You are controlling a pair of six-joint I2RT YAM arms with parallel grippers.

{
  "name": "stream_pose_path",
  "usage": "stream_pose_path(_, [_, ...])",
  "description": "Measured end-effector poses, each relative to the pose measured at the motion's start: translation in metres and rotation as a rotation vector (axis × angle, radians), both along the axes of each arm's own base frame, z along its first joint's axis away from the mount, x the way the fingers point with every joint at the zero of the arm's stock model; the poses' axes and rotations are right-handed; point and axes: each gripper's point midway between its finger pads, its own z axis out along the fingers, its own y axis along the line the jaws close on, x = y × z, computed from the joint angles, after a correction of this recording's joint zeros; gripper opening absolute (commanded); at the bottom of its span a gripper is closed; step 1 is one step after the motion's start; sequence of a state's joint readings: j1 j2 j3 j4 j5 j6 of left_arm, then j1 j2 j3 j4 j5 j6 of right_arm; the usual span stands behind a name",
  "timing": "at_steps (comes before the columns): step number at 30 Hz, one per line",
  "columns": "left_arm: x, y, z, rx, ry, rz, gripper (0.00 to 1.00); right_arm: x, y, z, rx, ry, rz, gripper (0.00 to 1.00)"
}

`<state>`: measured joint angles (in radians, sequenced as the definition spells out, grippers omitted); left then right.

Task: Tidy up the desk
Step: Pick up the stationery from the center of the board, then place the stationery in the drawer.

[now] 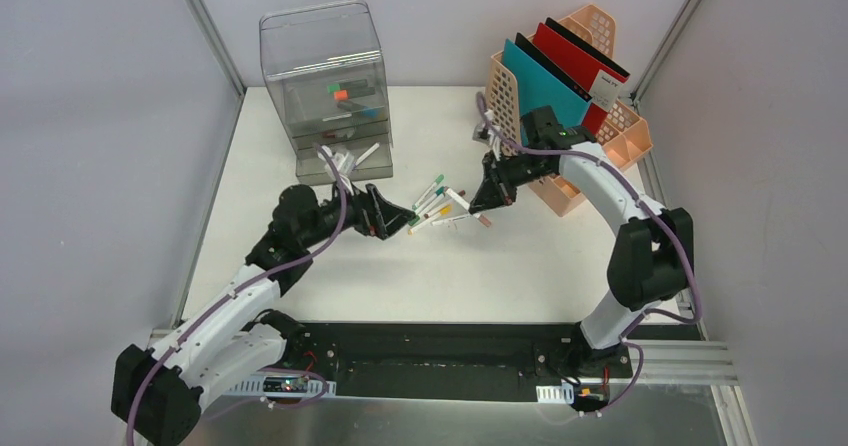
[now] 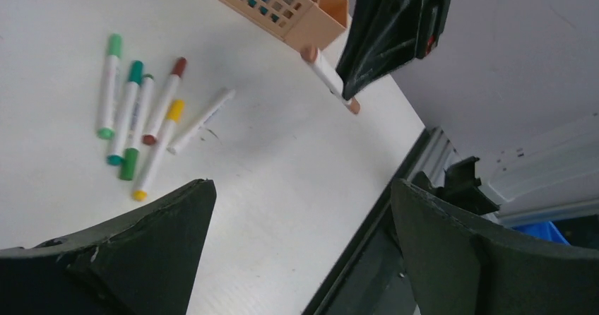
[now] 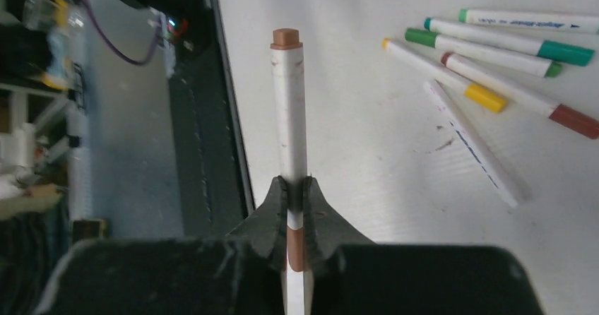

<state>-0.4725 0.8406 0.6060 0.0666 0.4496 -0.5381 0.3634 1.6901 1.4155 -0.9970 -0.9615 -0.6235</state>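
The white desk [image 1: 420, 276] holds a loose bunch of several markers [image 1: 432, 198] near its middle. My right gripper [image 1: 481, 204] is shut on a white marker with a brown cap [image 3: 289, 110] and holds it just right of the bunch, above the desk. In the right wrist view the fingers [image 3: 321, 209] clamp it near its lower brown end. My left gripper [image 1: 405, 216] is open and empty just left of the bunch; in its own view the jaws stand wide apart [image 2: 300, 184] over bare desk, with the markers [image 2: 141, 117] ahead on the left.
A clear plastic drawer unit [image 1: 325, 86] stands at the back left with a few pens at its base. An orange rack [image 1: 585, 191] with teal, red and black books stands at the back right. The black and aluminium rail [image 1: 430, 361] runs along the near edge.
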Motion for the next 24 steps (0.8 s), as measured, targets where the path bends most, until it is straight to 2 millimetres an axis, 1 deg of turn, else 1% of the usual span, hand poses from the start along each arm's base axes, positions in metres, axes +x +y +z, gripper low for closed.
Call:
stream_pose_path(2, [-0.008,-0.013,-0.012,-0.053,0.019,-0.019,0.98,-0.002,0.001,0.014,0.118,0.070,-0.048,0.00])
stream_pose_path(4, [-0.017,-0.032,-0.022,-0.099,0.032,-0.048,0.92,0.001,0.001,0.019,0.196,0.137,-0.077,0.00])
stream_pose_path(6, [-0.019,-0.047,-0.022,-0.141,0.035,-0.062,0.87,0.002,0.003,0.023,0.244,0.191,-0.082,0.00])
stream_pose_path(8, [-0.011,-0.059,-0.017,-0.196,0.029,-0.051,0.84,0.000,0.007,0.028,0.284,0.223,-0.070,0.00])
stream_pose_path(10, [0.000,-0.066,-0.015,-0.239,0.023,-0.024,0.83,-0.002,0.011,0.035,0.317,0.247,-0.054,0.00])
stream_pose_path(13, [0.013,-0.073,-0.018,-0.274,0.037,0.007,0.80,-0.006,0.014,0.041,0.349,0.264,-0.034,0.00])
stream_pose_path(15, [0.021,-0.079,-0.020,-0.282,0.052,0.022,0.76,-0.006,0.015,0.043,0.359,0.267,-0.028,0.00])
stream_pose_path(17, [0.025,-0.085,-0.017,-0.298,0.057,0.024,0.73,-0.007,0.015,0.044,0.364,0.269,-0.025,0.00])
stream_pose_path(20, [0.032,-0.090,-0.008,-0.325,0.041,0.030,0.68,-0.008,0.015,0.045,0.370,0.274,-0.021,0.00])
stream_pose_path(24, [0.033,-0.097,0.005,-0.354,0.020,0.016,0.59,-0.011,0.016,0.042,0.366,0.295,-0.016,0.00])
